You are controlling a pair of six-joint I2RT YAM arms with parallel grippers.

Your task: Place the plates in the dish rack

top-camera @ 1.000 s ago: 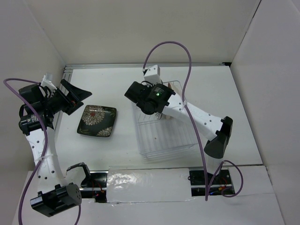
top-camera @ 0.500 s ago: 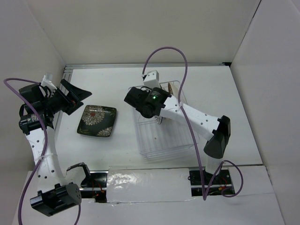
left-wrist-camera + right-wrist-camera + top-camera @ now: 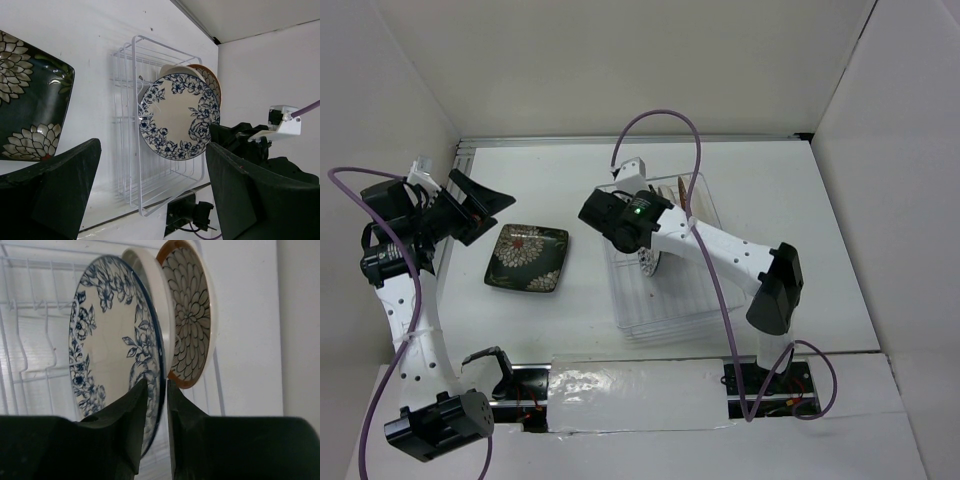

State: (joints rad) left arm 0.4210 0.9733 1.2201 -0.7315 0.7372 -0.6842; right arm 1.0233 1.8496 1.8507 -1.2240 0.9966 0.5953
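Observation:
The dish rack (image 3: 670,300) stands mid-table. My right gripper (image 3: 156,385) is opening around the rim of the blue-white floral plate (image 3: 110,340), which stands upright inside the rack (image 3: 30,315). The cream plate (image 3: 156,305) and the brown-rimmed petal plate (image 3: 192,315) stand just behind it. In the top view the blue-white plate (image 3: 648,263) shows under the right wrist. The dark square floral plate (image 3: 527,257) lies flat on the table, left of the rack. My left gripper (image 3: 472,205) is open and empty, raised at the far left. The left wrist view shows the blue-white plate (image 3: 179,115) and the square plate (image 3: 25,100).
White walls close in the table on the left, back and right. The right arm (image 3: 740,255) stretches across the rack from the near right. A purple cable (image 3: 665,125) loops above the rack. A foil-covered strip (image 3: 630,390) runs along the near edge.
My right gripper has moved the blue-white floral plate a little left and towards the near side within the rack. The two plates at the rack's back now show. The left arm has not moved.

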